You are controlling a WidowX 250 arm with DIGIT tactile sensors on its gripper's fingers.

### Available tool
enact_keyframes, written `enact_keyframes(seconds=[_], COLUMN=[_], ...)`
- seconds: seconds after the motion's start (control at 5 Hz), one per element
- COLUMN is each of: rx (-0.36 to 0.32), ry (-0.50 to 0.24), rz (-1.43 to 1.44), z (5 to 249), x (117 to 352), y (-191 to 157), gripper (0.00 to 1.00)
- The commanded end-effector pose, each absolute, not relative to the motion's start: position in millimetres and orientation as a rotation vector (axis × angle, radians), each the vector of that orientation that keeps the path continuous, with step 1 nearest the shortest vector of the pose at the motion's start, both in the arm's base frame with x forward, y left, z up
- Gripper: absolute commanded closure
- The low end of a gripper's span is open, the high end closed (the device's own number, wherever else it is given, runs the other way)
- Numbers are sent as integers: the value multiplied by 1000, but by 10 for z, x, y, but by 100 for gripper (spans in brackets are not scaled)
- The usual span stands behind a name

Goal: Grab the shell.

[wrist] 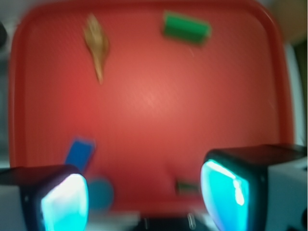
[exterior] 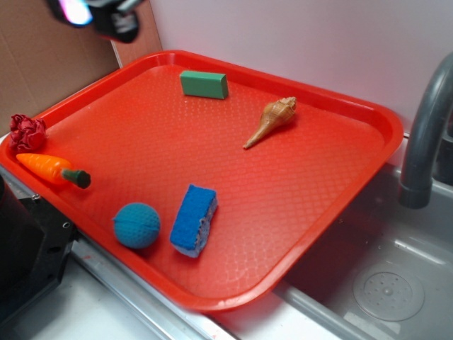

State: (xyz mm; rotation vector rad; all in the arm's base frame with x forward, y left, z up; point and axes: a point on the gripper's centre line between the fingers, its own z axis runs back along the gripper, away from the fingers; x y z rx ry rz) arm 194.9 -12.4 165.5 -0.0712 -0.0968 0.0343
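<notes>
Shell (exterior: 272,119) lies flat on the red tray (exterior: 304,212), in the far right part in the exterior view, bulb end toward the tray's back rim, thin point aimed toward the tray's middle. Nothing touches it. In the wrist view the shell (wrist: 96,45) sits upper left, blurred, point facing down in the picture.

Green block (exterior: 204,84) rests near the back rim, to the left of the shell and apart from it; the wrist view shows it (wrist: 186,27) at top centre-right. Blue sponge (exterior: 194,219) lies in the near part of the tray, just beside a blue ball (exterior: 136,224) on its left; whether they touch is unclear. Orange toy carrot (exterior: 53,169) with a green stem lies on the tray's left rim, and a dark red crumpled item (exterior: 27,132) sits just behind it on the same rim.

Claw (wrist: 144,192) hangs high above the tray, well away from the shell, jaws spread wide with nothing between them; its two fingers (wrist: 65,202) show glowing cyan pads at the bottom of the wrist view. In the exterior view only a blurred dark part of the claw (exterior: 99,14) shows at the top left. Tray rests over a metal sink (exterior: 382,283) with a grey faucet (exterior: 425,127) at right.
</notes>
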Motion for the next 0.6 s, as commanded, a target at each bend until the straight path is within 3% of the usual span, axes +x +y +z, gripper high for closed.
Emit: enact_keyframes(seconds=[0.0,0.2,0.4], rx=[-80,-80,-39], ry=[-137,-137,-103], rz=[34,34,-7], z=[1743,1743,1343], x=[2014,2014,2297], y=[-127,-127,-273], gripper=[0,0,0])
